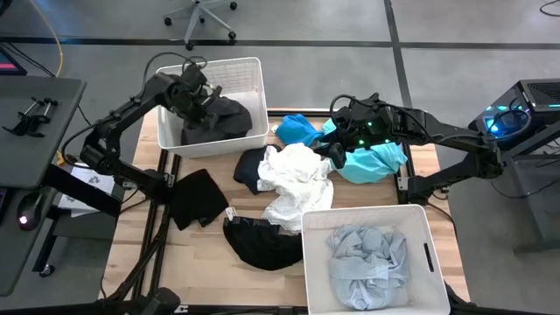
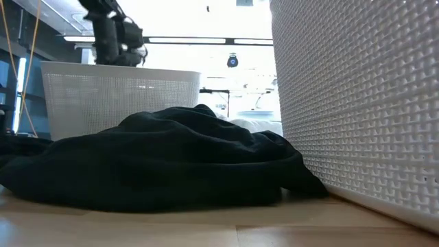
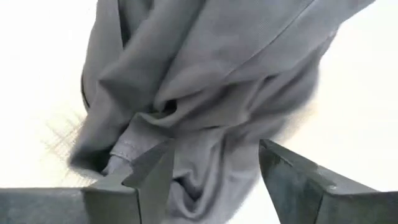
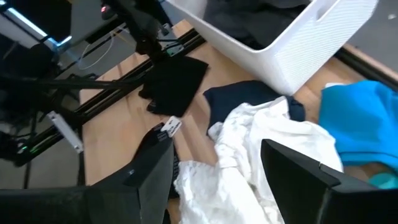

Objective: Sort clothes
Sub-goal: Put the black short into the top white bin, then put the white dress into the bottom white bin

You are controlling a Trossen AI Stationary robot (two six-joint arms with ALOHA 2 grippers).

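Observation:
My left gripper (image 1: 203, 98) is open over the far-left white bin (image 1: 249, 70), its fingers (image 3: 155, 168) just above a dark grey garment (image 3: 205, 81) that lies crumpled in the bin. My right gripper (image 1: 337, 153) is open and empty above a white garment (image 4: 267, 143) on the table's middle. Around the white garment lie a bright blue garment (image 1: 296, 129), a turquoise one (image 1: 374, 163) and a dark navy one (image 1: 251, 166). A black garment (image 1: 197, 197) lies at the left and another (image 2: 158, 165) near the front edge.
A second white bin (image 1: 420, 219) at the near right holds pale grey-blue clothes (image 1: 367, 258); its wall (image 2: 357, 103) fills the right of the low view. Bare wood (image 1: 197, 271) shows at the near left. A desk with a mouse (image 1: 31, 210) stands left of the table.

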